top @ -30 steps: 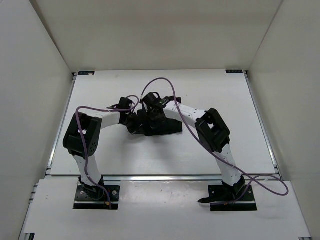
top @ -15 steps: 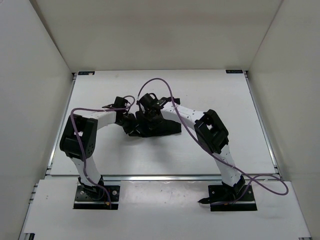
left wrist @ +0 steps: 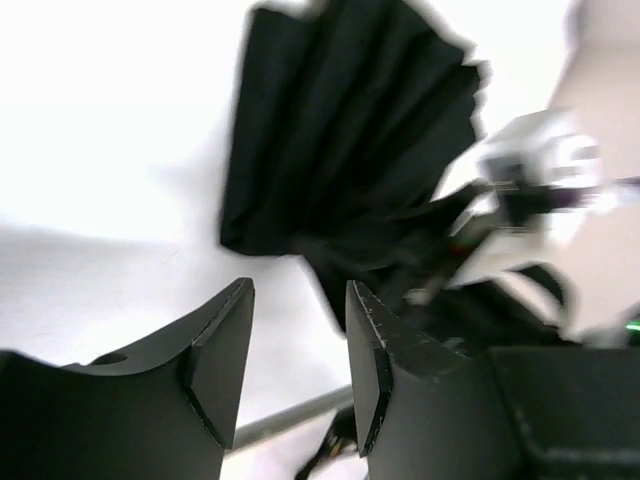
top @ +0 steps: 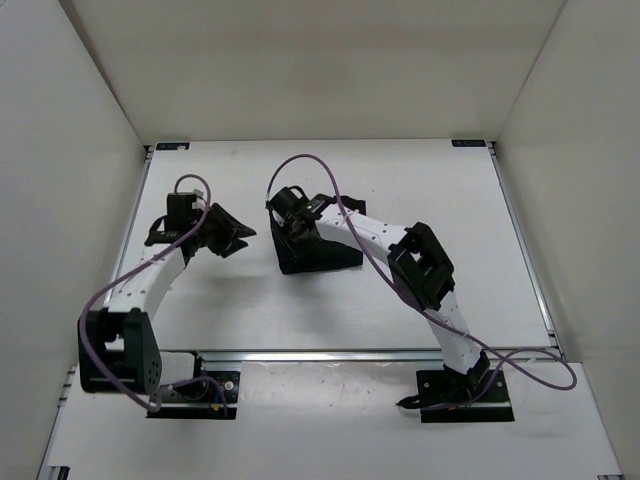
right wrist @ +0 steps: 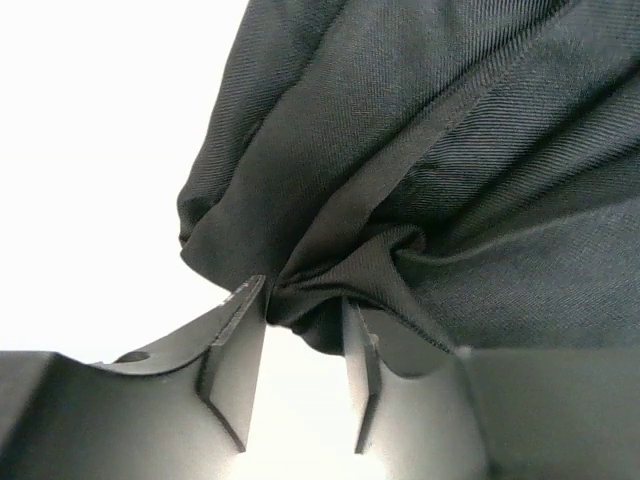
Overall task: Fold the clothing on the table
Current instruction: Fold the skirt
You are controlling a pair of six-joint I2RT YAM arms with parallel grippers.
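Black pleated fabric clothing [top: 318, 255] is bunched mid white table [top: 450, 200], long axis along near edge. 1 fold is straddled by right gripper [right wrist: 303, 293] jaws, grip cannot be told; left gripper [left wrist: 298, 290] jaws released, empty, leftward.

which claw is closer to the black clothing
Right. The right claw is at the edge of the clothing, fabric between its fingertips; the left claw is apart from it, to its left.

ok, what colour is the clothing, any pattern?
The clothing is plain black, fine diagonal weave, no print. Clearest in the right wrist view.
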